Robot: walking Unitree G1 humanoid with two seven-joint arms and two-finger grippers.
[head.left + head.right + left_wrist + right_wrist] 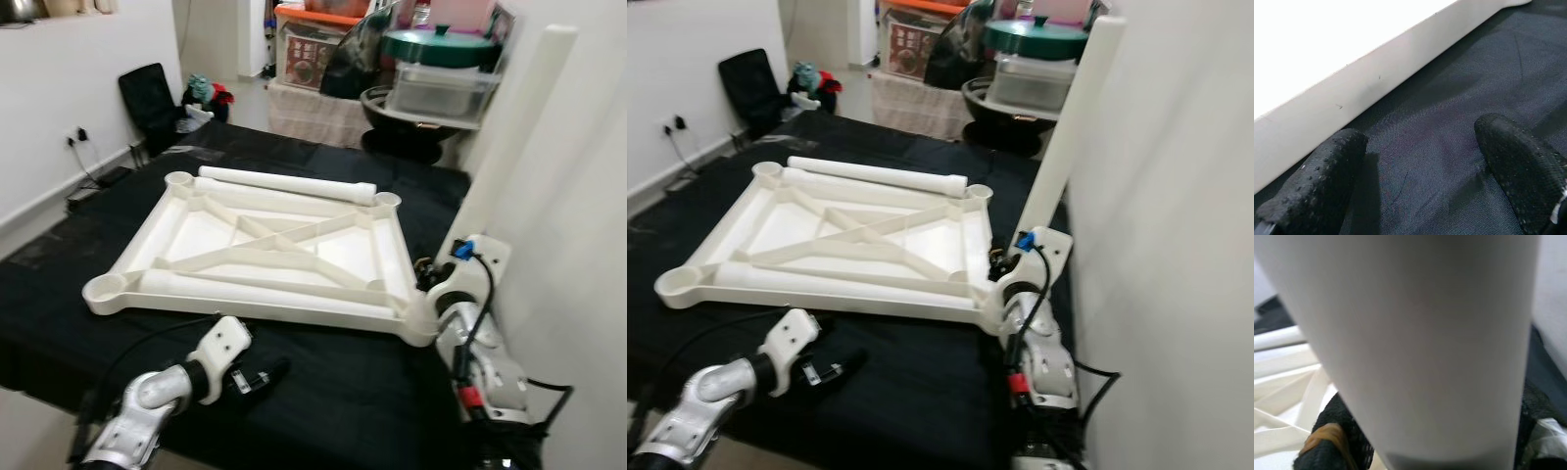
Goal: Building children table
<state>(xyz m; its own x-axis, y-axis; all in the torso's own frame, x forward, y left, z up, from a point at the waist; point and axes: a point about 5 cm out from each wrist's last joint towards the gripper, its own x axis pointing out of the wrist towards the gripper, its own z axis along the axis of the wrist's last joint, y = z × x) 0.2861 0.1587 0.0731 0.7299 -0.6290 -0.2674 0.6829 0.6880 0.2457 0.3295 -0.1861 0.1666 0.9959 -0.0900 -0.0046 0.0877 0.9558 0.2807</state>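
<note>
A white children's table top (201, 235) lies upside down on a black cloth (343, 382), its ribs and corner sockets facing up. One loose white leg (284, 182) lies along its far edge. A second white leg (509, 137) stands upright at the near right corner socket, and my right gripper (429, 278) is shut on its lower end. In the right wrist view that leg (1425, 342) sits between the black fingers (1327, 445). My left gripper (260, 377) rests open on the cloth just in front of the top's near edge (1352, 93), with nothing between its fingers (1317, 181).
A white wall (588, 245) runs close along the right side, behind the upright leg. A black chair (147, 98) and a pile of clothes (201, 98) stand at the back left. Stacked storage boxes and bins (431, 69) fill the back. Cables (93, 181) run along the left wall.
</note>
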